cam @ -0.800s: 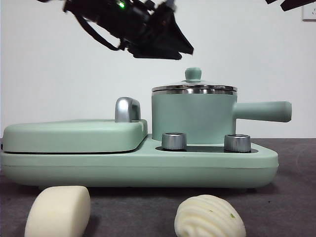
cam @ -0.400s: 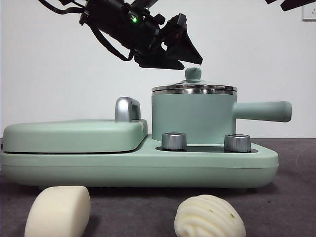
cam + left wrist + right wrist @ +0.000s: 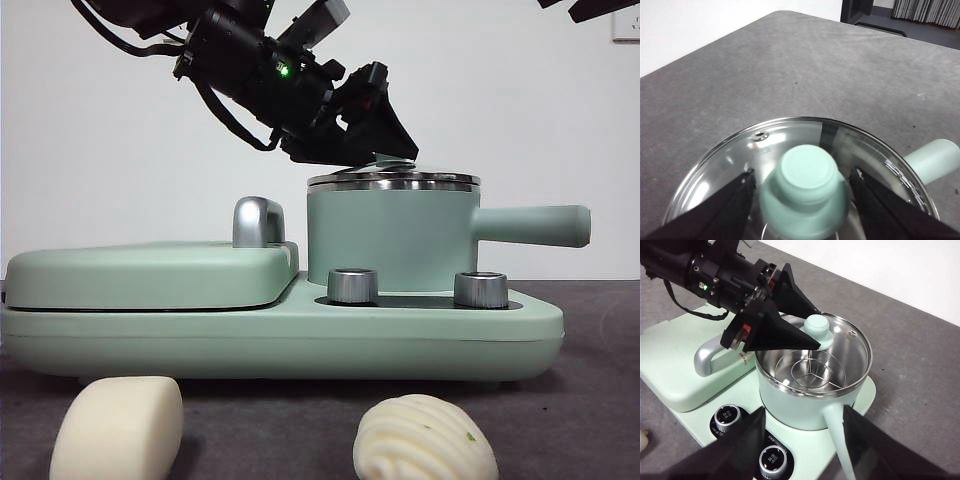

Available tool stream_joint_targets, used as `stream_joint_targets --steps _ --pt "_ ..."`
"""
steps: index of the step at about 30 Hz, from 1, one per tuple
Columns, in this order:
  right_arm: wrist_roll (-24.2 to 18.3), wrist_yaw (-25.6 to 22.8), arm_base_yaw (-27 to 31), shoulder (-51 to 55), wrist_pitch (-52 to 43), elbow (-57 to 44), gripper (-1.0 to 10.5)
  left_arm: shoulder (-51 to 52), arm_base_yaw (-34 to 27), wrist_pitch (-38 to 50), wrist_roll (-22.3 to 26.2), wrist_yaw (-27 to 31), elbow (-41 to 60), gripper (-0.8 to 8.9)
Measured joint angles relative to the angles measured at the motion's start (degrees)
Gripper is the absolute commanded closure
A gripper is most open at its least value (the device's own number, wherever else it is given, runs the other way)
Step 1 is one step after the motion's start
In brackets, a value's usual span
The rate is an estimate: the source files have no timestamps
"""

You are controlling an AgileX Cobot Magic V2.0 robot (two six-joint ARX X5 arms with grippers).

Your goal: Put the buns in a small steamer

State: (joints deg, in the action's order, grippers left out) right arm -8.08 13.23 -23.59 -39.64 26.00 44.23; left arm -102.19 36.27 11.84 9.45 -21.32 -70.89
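Note:
The small steamer (image 3: 390, 235) stands on its base with the glass lid (image 3: 393, 181) on. My left gripper (image 3: 395, 150) has come down from the upper left and is open, one jaw on each side of the lid's green knob (image 3: 805, 187), with a thin gap on both sides. From the front the jaws hide the knob. The right wrist view shows the same straddle at the knob (image 3: 817, 326). Two buns lie on the table in front: a smooth one (image 3: 118, 428) and a ridged one (image 3: 425, 440). My right gripper (image 3: 802, 412) hangs open high above the steamer (image 3: 800, 402).
A flat mint-green griddle plate (image 3: 150, 275) with a chrome handle (image 3: 258, 220) sits left of the steamer on the shared base (image 3: 300, 340). Two steel dials (image 3: 352, 285) (image 3: 481, 289) face front. The steamer's long handle (image 3: 530, 225) sticks out to the right.
The left gripper has moved down and to the right until its jaws straddle the lid knob, which now hides behind them in the front view. The buns, the steamer and the right arm are unmoved.

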Motion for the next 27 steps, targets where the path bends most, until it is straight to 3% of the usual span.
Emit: stream_joint_targets --steps 3,16,27 --pt "0.00 0.00 0.00 0.00 0.00 0.00 7.0 0.00 0.31 0.04 0.24 0.00 0.00 6.34" --pt "0.00 0.00 0.00 0.00 0.00 0.00 7.0 0.00 0.52 0.31 1.16 2.54 0.00 8.01" --pt "0.00 0.00 0.00 0.00 0.07 0.00 7.0 0.00 0.57 -0.59 1.51 2.82 -0.59 8.00"
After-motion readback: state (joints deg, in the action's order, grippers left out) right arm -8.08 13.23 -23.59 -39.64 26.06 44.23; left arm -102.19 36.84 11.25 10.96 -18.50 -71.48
